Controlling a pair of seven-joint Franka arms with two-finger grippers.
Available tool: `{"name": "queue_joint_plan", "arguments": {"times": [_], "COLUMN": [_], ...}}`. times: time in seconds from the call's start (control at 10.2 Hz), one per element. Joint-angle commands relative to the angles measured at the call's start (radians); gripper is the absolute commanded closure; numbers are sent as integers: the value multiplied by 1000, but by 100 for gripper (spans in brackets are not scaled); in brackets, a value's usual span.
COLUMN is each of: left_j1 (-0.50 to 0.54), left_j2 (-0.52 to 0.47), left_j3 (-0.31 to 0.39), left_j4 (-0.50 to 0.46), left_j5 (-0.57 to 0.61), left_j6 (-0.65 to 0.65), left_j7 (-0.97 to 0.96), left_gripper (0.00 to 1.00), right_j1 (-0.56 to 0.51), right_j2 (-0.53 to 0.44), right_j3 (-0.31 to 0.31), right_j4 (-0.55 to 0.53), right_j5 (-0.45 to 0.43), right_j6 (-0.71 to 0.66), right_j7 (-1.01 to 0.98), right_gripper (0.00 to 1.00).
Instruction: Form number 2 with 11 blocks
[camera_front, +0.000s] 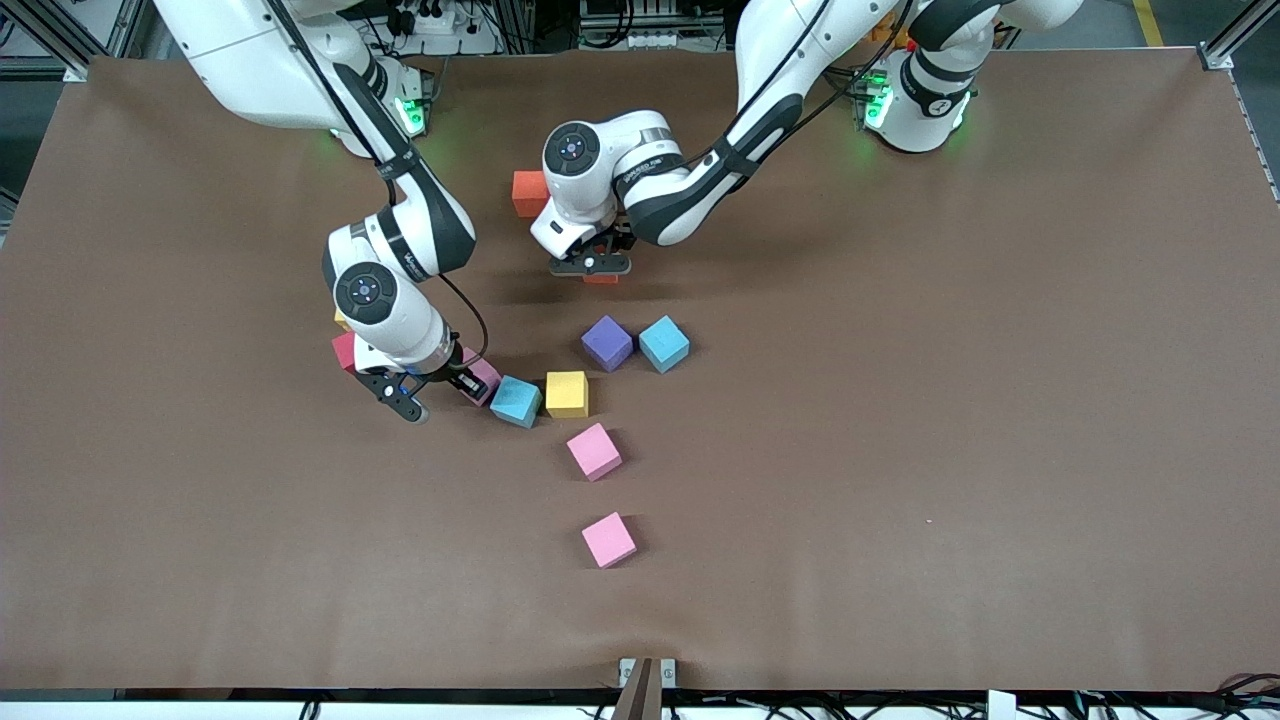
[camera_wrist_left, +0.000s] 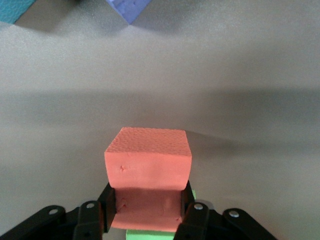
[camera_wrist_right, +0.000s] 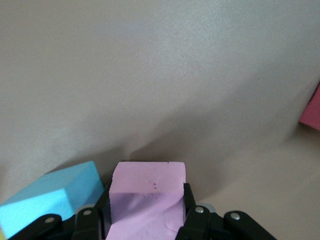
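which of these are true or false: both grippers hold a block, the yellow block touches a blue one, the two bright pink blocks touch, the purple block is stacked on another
1. Both grippers hold a block: true. The left gripper grips a red block; the right gripper grips a mauve-pink block.
2. The yellow block touches a light blue block: true.
3. The two bright pink blocks touch: false. One pink block lies apart from the other.
4. The purple block is stacked: false. It sits on the table.

No legible text on anything.
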Motion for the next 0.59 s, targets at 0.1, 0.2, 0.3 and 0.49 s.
{"name": "queue_joint_plan", "arguments": {"times": [0.1,0.2,0.3,0.49], "left_j1": [-12,-20,-21,-21], "left_j2": [8,8,8,8], "left_j3": [1,1,2,2], "left_j4": [4,4,4,4], "left_j5": [27,29,32,32], "left_j6": [15,15,16,41], "left_j7": [-20,-18,-18,-17], "left_gripper": [60,60,60,59], "right_j1": [-30,-30,-30,-30], "right_j2": [-78,-87,-93,-96], "right_j3": [46,57,62,60], "right_j4": [-6,-7,-7,-7], "right_j5": [-14,-14,-14,-14], "right_j6": [-83,-83,-83,-83], "right_j7": [54,82,114,226], "right_gripper": [85,85,85,85]}}
